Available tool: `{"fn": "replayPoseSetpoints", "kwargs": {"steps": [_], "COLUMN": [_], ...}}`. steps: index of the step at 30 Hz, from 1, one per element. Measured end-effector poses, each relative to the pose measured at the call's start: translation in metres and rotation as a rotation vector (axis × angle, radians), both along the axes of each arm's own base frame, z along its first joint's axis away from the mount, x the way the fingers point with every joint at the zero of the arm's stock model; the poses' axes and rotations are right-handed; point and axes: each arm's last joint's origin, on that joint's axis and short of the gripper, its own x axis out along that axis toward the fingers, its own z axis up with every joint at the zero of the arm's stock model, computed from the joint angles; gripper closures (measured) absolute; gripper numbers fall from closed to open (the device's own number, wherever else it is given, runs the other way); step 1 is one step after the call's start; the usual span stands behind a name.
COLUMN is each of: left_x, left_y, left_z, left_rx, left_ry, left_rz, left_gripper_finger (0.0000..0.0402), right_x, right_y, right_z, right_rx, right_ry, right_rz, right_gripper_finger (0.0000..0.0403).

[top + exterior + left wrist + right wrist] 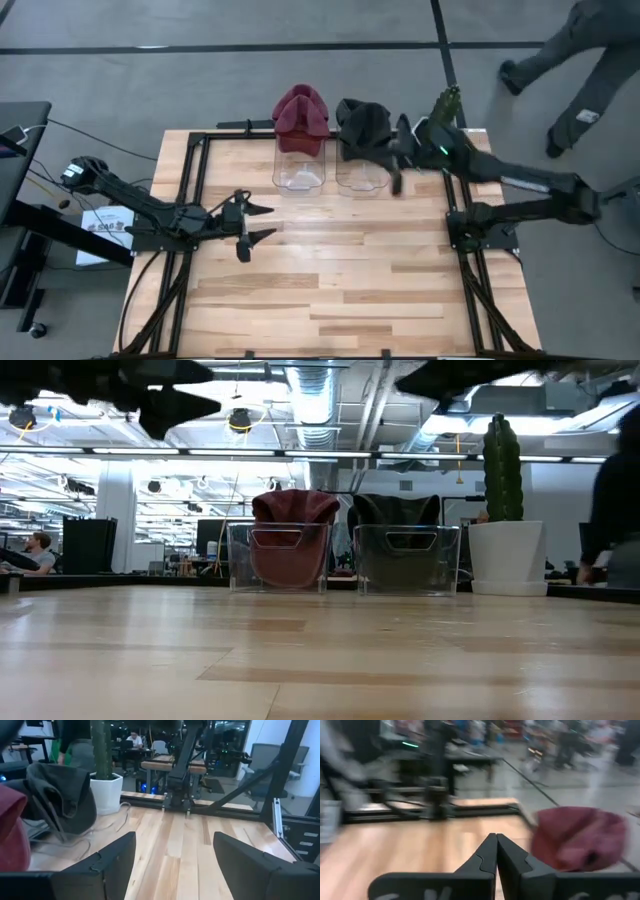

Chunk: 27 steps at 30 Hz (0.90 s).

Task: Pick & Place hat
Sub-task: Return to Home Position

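Note:
A dark red hat is draped over the left clear bin at the table's far edge. A dark grey hat is draped over the right clear bin. Both hats hang partly inside their bins in the low view, the red hat and the grey hat. My right gripper is shut and empty, raised beside the grey hat's bin; its own view shows the shut fingers and the red hat. My left gripper is open and empty above the table's left middle.
A potted cactus stands at the far right corner to the right of the bins; it also shows in the low view. A person walks on the floor beyond the table's far right. Black frame rails run along both sides.

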Motion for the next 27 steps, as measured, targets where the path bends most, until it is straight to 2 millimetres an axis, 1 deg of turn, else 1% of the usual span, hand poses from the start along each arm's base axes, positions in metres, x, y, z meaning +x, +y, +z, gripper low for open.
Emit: {"fn": "replayPoseSetpoints", "kwargs": {"steps": [3,6,9,12,15,18,22,27], "left_x": [-0.007,-0.014,-0.019,-0.024,-0.029,-0.033,-0.033,-0.033], "left_y": [0.002,0.007,0.011,0.015,0.017,0.019,0.017,0.016], "left_z": [-0.012,-0.024,-0.037,-0.05,-0.06,-0.067,-0.068,-0.068], "left_rx": [-0.015,-0.051,-0.079,-0.132,-0.185,-0.233,-0.24,-0.234], "left_ry": [-0.018,-0.033,-0.024,-0.016,-0.01,-0.016,-0.01,-0.002], "left_rz": [-0.006,0.004,0.008,0.009,0.001,0.003,-0.017,-0.033], "left_gripper_finger": [0.0137,0.0137,0.0137,0.0137,0.0137,0.0137,0.0137,0.0137], "right_x": [-0.031,-0.057,-0.08,-0.097,-0.11,-0.12,-0.128,-0.126], "right_y": [0.031,0.054,0.067,0.075,0.079,0.08,0.08,0.08], "right_z": [-0.021,-0.047,-0.067,-0.088,-0.106,-0.118,-0.13,-0.147], "right_rx": [0.026,0.048,0.059,0.055,0.05,0.048,0.055,0.077], "right_ry": [-0.062,-0.099,-0.148,-0.178,-0.211,-0.264,-0.277,-0.186], "right_rz": [0.087,0.13,0.122,0.125,0.152,0.168,0.168,0.164], "right_gripper_finger": [0.0403,0.0403,0.0403,0.0403,0.0403,0.0403,0.0403,0.0403]}}
